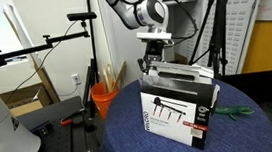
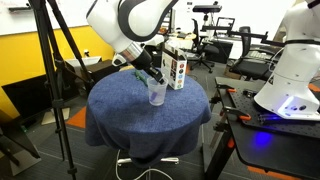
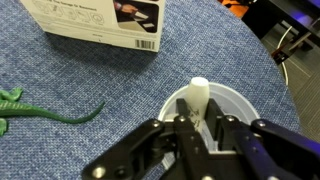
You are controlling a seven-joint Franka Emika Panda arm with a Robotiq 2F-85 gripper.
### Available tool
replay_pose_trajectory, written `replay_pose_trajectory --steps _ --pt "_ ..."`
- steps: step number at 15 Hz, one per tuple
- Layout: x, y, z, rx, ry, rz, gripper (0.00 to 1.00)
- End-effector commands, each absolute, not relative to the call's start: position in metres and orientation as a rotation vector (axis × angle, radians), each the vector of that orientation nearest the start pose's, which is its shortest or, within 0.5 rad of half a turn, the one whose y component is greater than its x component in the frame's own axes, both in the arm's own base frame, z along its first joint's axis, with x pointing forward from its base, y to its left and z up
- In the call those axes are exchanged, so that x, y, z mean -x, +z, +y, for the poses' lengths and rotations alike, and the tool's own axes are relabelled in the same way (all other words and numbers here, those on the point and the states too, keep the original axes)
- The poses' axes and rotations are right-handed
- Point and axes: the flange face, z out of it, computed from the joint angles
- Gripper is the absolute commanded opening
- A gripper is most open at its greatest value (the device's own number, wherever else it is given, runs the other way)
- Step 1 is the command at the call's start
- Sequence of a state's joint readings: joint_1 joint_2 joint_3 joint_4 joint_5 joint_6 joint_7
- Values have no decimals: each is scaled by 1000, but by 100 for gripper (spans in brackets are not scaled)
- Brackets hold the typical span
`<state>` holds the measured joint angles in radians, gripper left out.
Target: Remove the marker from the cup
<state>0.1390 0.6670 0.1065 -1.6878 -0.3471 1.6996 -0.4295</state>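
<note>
Your gripper [image 3: 200, 122] hangs right over the cup [image 3: 236, 100], and the wrist view shows you best what is inside: the white marker [image 3: 198, 95] stands upright in the cup, its tip rising between the two dark fingers [image 3: 186, 132]. The jaws sit narrowly spaced on either side of the marker, but you cannot tell from here whether they press on it or merely flank it. In an exterior view the clear cup [image 2: 157, 95] stands on the blue-covered desk [image 2: 130, 112] near its middle, just under your gripper [image 2: 152, 80], with the white and black box [image 2: 176, 69] upright just behind it toward the far edge; the marker shows faintly through the cup there. In an exterior view the box [image 1: 179, 106] fills the foreground and hides the cup altogether, so you see only the gripper [image 1: 153, 60] dipping down behind its top edge. That view and the wrist view both show the green toy lizard [image 1: 235, 111] lying flat on the cloth, well apart from the cup, toward the desk's edge [image 3: 45, 112]. An orange bucket [image 1: 105, 97] stands on the floor beyond the desk.
</note>
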Motion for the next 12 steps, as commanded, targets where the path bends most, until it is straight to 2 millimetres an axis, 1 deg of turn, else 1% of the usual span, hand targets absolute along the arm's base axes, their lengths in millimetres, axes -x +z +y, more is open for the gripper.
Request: replay_pose_trajectory --steps 1,6,9,12 --pt "-599 207 115 2911 1079 -1244 6" --pt "-603 234 124 2933 1075 -1220 6" --pt "-600 257 129 2955 1094 -1187 6" --pt "-595 287 132 2987 1098 -1138 6"
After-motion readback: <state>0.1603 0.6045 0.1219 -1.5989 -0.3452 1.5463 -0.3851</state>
